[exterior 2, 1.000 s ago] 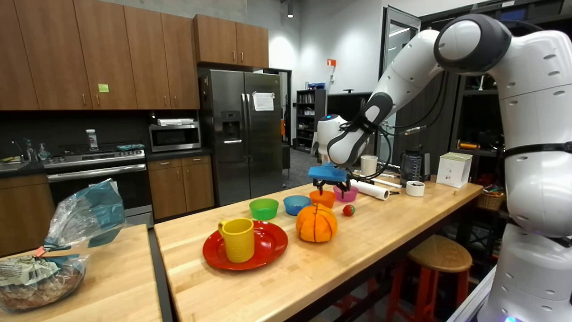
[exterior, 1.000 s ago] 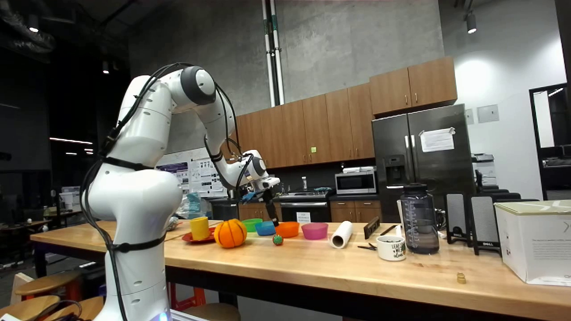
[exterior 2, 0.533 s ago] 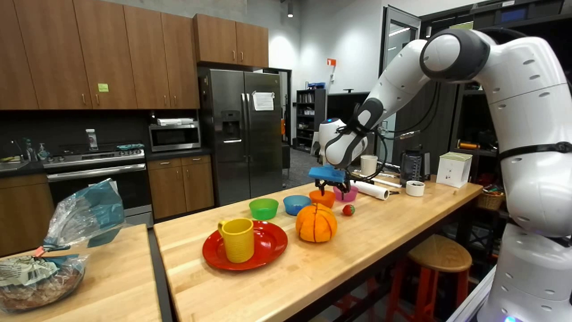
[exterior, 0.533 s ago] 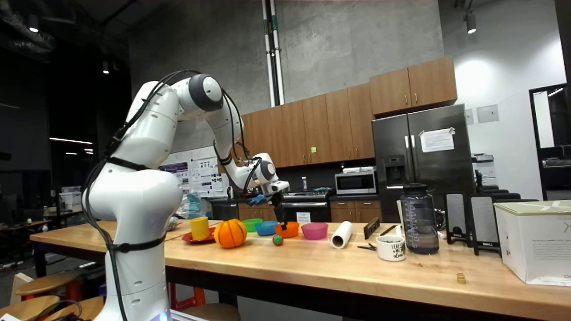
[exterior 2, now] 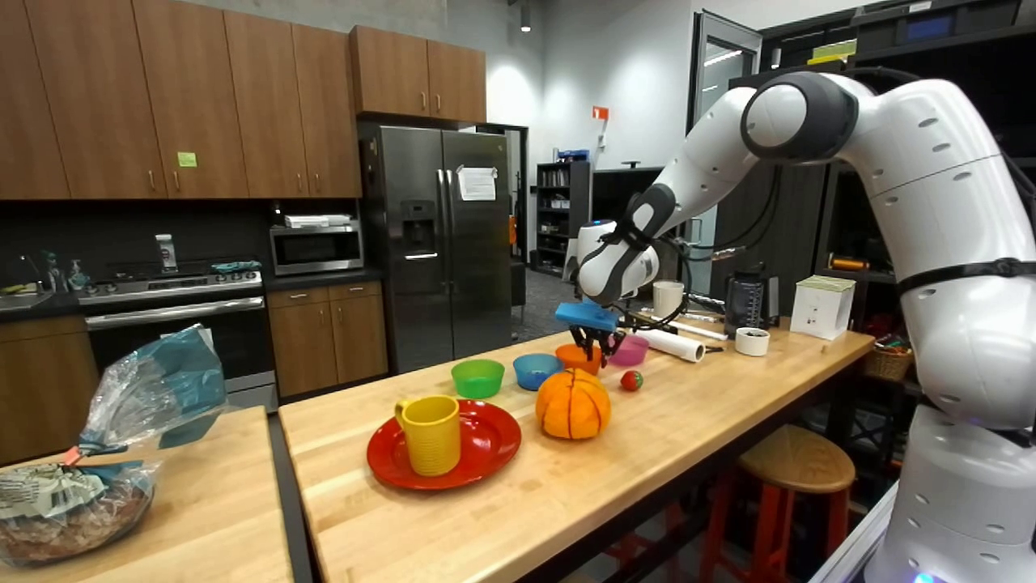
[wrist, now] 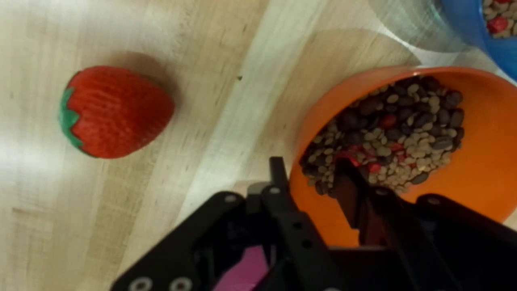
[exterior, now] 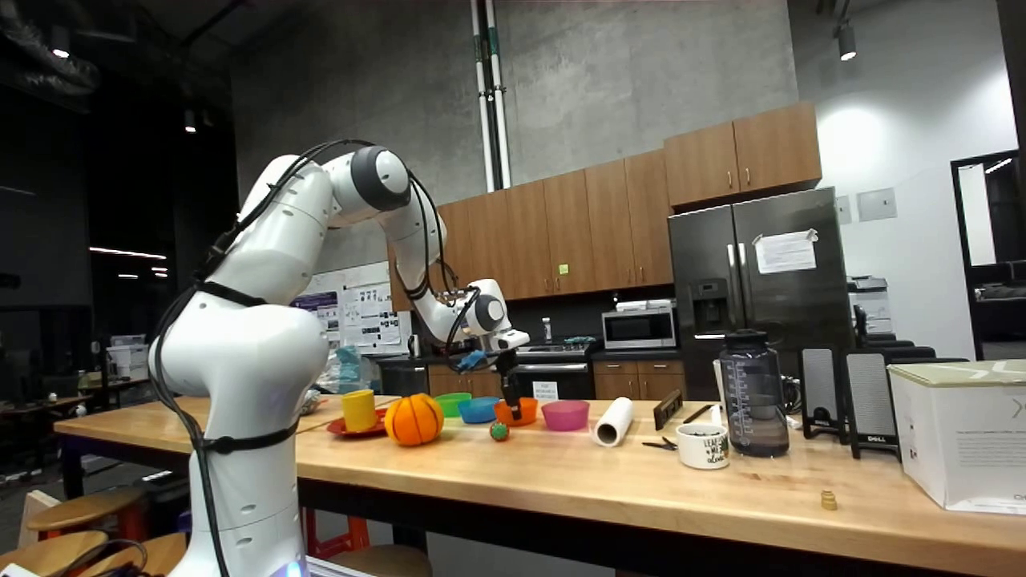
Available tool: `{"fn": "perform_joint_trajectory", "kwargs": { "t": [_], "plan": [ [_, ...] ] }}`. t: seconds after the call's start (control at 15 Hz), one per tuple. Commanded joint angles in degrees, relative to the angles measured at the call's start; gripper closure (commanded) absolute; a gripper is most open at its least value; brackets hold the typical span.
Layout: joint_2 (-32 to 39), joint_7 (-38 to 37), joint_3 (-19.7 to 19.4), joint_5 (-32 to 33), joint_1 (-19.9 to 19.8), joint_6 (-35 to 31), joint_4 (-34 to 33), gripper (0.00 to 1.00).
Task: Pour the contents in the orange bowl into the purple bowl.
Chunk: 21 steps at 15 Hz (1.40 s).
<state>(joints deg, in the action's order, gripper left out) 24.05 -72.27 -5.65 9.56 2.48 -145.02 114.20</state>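
The orange bowl (wrist: 488, 137) stands upright on the table, holding a mix of dark and pale beans with red bits (wrist: 408, 137). My gripper (wrist: 312, 171) straddles its near rim in the wrist view, one finger outside the wall and the other over the inside. The fingers stand partly apart, with a gap around the wall. In both exterior views the gripper (exterior 2: 597, 360) is down at the orange bowl (exterior: 527, 413). Right beside it is the purple bowl (exterior: 566, 415); in the wrist view only a patch of the purple bowl (wrist: 244, 270) shows behind the finger linkage.
A blue bowl (wrist: 464, 28) with a similar mix adjoins the orange bowl; a green bowl (exterior 2: 477, 378) is beyond it. A toy strawberry (wrist: 117, 113) and a stuffed pumpkin (exterior 2: 573, 405) lie close by. Past the purple bowl lies a white roll (exterior: 613, 422).
My gripper has come lower and over the orange bowl's rim, and its fingers have drawn closer together. The orange bowl looks slightly shifted toward the blue one in an exterior view.
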Motion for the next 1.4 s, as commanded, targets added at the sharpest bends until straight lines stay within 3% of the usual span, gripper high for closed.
{"fn": "perform_joint_trajectory", "kwargs": {
  "t": [0.0,0.07,0.53,1.0,1.33],
  "plan": [
    [-0.51,2.11,-1.12,-2.12,0.36,1.18,-1.39,0.94],
    [-0.70,2.13,-1.45,-2.08,0.49,1.35,-1.64,1.00],
    [-1.16,5.11,-1.72,-4.18,-0.77,2.87,-5.27,0.99],
    [-1.42,4.55,-5.70,-2.43,-1.20,3.91,-8.88,0.99],
    [-3.97,8.82,-6.57,-2.12,-2.57,7.62,-9.43,0.99]
  ]
}}
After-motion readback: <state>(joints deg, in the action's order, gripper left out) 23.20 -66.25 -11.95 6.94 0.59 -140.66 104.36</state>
